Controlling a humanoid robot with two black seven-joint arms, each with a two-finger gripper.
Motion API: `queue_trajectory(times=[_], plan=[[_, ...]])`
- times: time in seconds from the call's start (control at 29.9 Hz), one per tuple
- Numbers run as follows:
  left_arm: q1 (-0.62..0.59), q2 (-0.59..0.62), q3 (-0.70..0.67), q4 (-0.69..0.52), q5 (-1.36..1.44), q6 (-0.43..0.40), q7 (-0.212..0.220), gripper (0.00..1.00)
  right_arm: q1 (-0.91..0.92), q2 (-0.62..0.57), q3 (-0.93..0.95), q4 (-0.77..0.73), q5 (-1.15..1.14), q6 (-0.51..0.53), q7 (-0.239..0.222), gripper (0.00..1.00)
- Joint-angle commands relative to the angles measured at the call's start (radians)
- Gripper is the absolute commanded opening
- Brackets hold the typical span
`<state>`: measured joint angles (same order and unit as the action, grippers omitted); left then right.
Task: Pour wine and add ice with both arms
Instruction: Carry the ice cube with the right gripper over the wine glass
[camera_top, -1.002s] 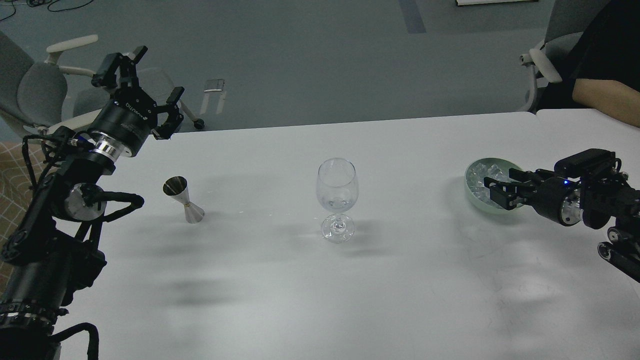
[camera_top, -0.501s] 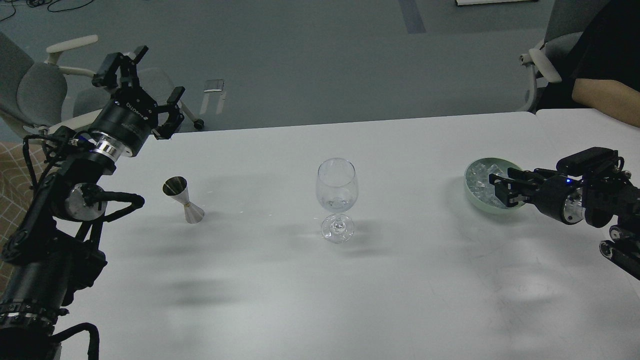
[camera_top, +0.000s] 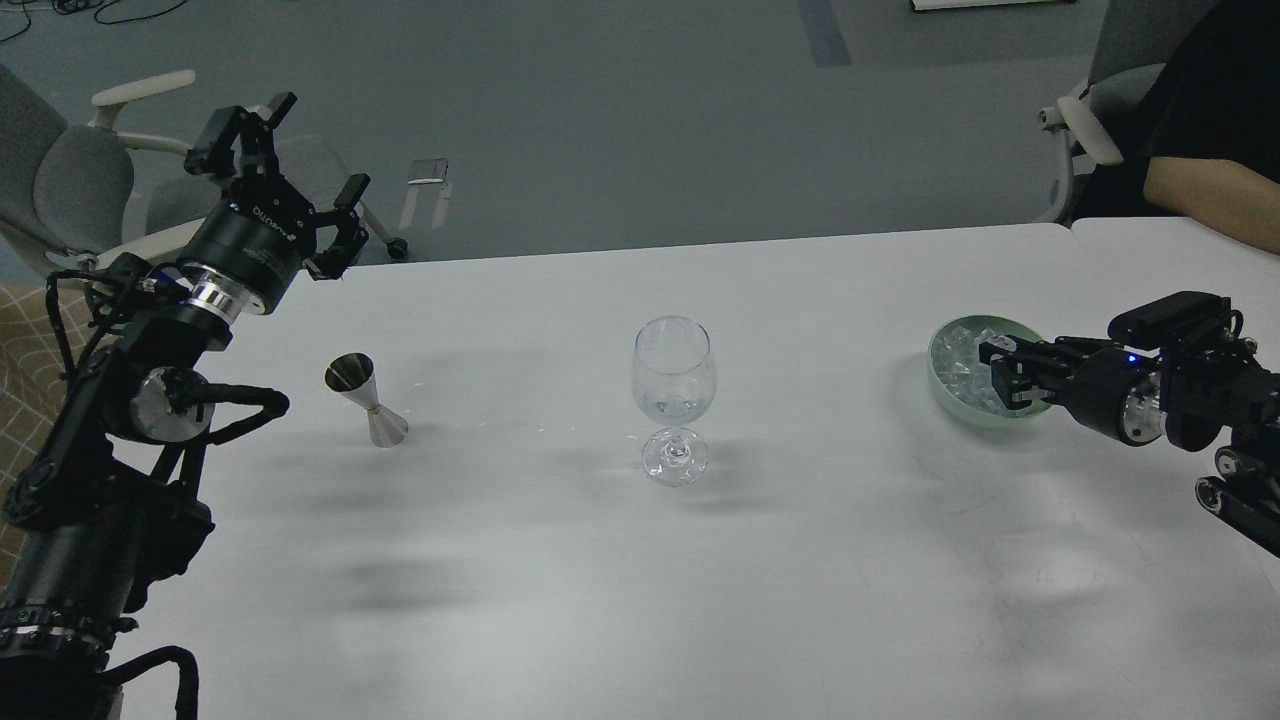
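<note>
Ice (camera_top: 958, 352) fills the green bowl (camera_top: 940, 385) — right gripper (camera_top: 998, 372) above it, closing, grip unclear; left gripper (camera_top: 290, 180) spread, empty.

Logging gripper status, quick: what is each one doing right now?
Left gripper: open, empty, raised at the table's far edge.
Right gripper: over the ice bowl, closing.

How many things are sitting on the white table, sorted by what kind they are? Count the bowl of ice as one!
Clear stemmed wine glass: 1
Silver metal hourglass-shaped jigger: 1
Pale green round bowl holding clear ice lumps, too jumbled to count: 1
Total: 3 things on the white table
</note>
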<state>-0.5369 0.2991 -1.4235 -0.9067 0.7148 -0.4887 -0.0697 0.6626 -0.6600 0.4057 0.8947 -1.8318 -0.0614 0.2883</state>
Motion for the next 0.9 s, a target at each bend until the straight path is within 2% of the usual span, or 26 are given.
queue_trajectory(times=[0.0,0.03,0.2,0.33,0.43,0.67,0.87], plan=[[0.0,0.0,0.0,0.0,0.0,0.0,-0.001,0.98,0.026,-0.064,0.039,0.096,0.016,0.001,0.0,0.0],[0.0,0.0,0.0,0.0,0.0,0.0,-0.001,0.98,0.026,-0.064,0.039,0.096,0.016,0.002,0.0,0.0],[-0.002,0.0,0.0,0.0,0.0,0.0,-0.001,0.98,0.112,-0.203,0.047,0.311,0.087,0.026,0.002,0.0],[-0.002,0.0,0.0,0.0,0.002,0.0,0.001,0.98,0.16,-0.224,0.045,0.414,0.1,0.032,0.002,0.0],[-0.002,-0.008,0.0,0.0,0.002,0.0,-0.001,0.98,0.225,-0.216,0.035,0.47,0.1,0.074,0.002,0.0],[-0.003,-0.012,0.0,0.0,0.003,0.0,0.001,0.98,0.429,-0.092,-0.152,0.484,0.1,0.098,0.015,0.0],[-0.003,-0.012,0.0,0.0,0.003,0.0,0.001,0.98,0.558,0.066,-0.291,0.474,0.106,0.101,0.015,0.0]])
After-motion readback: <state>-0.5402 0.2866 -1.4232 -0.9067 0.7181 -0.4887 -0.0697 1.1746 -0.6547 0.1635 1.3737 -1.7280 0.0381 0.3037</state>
